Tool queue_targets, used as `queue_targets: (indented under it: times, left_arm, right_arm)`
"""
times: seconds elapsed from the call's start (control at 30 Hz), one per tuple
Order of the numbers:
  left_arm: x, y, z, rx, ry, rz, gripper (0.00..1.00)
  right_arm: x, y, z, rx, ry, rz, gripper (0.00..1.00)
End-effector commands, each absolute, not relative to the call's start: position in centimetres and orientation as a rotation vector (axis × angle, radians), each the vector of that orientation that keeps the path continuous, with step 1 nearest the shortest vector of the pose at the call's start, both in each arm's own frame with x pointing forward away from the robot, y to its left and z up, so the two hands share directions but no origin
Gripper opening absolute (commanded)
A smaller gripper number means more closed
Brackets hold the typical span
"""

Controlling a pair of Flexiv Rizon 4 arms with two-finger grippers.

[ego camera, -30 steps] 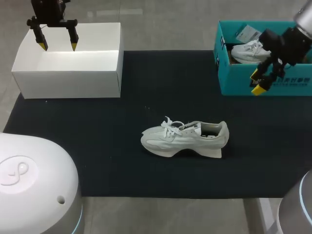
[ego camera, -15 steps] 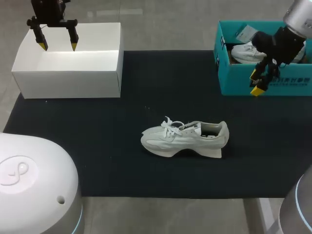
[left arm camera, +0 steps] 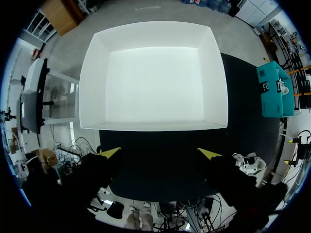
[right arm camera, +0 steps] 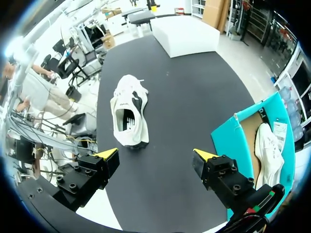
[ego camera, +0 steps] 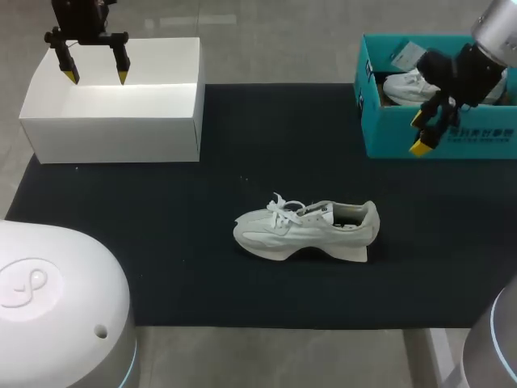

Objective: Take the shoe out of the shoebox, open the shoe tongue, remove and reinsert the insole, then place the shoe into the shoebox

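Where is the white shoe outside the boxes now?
In the head view the white shoe lies near the middle of the dark mat, nearer the teal shoebox at right than the white box at left.

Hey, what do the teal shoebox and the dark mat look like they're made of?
Teal shoebox: probably cardboard with a matte printed outside; the right wrist view shows a raw brown inner face. Dark mat: looks like soft fabric or foam, matte, with no glare on it.

A gray table (ego camera: 266, 356) has a big black mat (ego camera: 161, 242) on it. A white shoe (ego camera: 307, 229) stands on the middle of the mat. A white box (ego camera: 113, 121) sits on the mat's far left corner. A blue-green shoebox (ego camera: 404, 133) sits at its far right.
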State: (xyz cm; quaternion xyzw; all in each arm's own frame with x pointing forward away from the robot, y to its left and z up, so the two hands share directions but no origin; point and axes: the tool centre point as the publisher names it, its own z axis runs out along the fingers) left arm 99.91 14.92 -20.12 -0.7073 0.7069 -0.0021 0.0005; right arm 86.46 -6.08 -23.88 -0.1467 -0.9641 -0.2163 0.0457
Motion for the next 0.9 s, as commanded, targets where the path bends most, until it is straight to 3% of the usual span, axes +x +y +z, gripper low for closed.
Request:
queue_targets:
  times: [0.03, 0.9]
  left_arm:
    - [99.9, 14.9, -20.1, -2.221, 2.22, -0.004, 1.0]
    - [99.9, 14.9, -20.1, -2.221, 2.22, -0.004, 1.0]
  right_arm:
    - [84.1, -6.1, -26.1, -0.481, -3.007, -0.887, 1.0]
    - [80.2, -3.5, -36.4, -0.398, -2.965, -1.142, 1.0]
